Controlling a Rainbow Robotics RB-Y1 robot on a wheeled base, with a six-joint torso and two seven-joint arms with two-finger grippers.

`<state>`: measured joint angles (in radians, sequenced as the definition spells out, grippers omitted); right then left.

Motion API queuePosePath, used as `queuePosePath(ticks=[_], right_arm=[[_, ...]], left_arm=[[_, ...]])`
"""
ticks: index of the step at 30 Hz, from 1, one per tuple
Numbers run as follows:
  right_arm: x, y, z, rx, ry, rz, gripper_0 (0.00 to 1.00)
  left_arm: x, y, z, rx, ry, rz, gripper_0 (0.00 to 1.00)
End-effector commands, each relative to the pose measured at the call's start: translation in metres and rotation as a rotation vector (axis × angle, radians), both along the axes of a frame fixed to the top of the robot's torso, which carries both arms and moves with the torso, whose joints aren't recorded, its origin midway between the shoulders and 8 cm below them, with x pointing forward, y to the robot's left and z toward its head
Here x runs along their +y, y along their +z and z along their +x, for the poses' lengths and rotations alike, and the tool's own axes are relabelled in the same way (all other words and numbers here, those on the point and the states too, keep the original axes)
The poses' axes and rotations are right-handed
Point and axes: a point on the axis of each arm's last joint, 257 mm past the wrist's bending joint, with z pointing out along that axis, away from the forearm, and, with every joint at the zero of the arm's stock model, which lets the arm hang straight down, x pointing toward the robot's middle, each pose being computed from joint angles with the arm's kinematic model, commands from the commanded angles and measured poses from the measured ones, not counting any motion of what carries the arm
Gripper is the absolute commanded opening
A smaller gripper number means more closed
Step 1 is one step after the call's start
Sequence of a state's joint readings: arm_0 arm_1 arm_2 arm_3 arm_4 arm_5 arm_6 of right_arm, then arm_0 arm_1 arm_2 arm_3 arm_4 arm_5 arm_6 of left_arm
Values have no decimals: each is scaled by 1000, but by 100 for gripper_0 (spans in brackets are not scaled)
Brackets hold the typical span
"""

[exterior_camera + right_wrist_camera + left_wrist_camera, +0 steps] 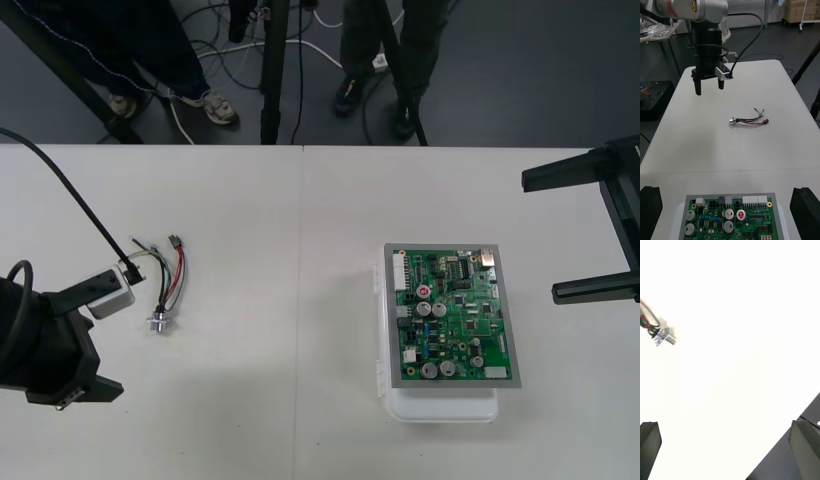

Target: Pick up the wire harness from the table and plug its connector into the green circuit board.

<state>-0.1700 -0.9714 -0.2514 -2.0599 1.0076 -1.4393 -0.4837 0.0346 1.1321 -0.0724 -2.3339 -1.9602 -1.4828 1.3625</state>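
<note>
The wire harness (166, 277) lies loose on the table's left side, with its black plug (176, 241) at the far end and its round metal socket (158, 322) nearest me. It also shows as the harness (748, 120) in the right wrist view, and its socket (664, 336) in the left wrist view. My left gripper (75, 385) hovers open just left of and nearer than the harness, touching nothing; its fingers (698, 88) stand apart. The green circuit board (455, 315) sits on its white base (440, 405) at the right. My right gripper (540, 237) waits open right of the board.
The table's far edge runs along the top of the front view, with tripod legs (270, 70) and cables on the dark floor beyond it. A black cable (70, 195) arcs from the left arm over the table's left side.
</note>
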Motion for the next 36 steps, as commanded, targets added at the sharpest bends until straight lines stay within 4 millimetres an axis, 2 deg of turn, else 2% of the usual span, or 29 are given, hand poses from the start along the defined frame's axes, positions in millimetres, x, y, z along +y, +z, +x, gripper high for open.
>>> queuePosePath(ticks=[1,8,22,36], right_arm=[[-7,5,-1,-8,-19,-38,100],[-7,5,-1,-8,-19,-38,100],[-7,5,-1,-8,-19,-38,100],[-7,5,-1,-8,-19,-38,100]], left_arm=[[9,-3,-1,9,94,25,100],[14,-10,10,-16,137,29,100],[-17,-26,47,-111,268,-77,100],[-33,-56,60,-134,431,-125,100]])
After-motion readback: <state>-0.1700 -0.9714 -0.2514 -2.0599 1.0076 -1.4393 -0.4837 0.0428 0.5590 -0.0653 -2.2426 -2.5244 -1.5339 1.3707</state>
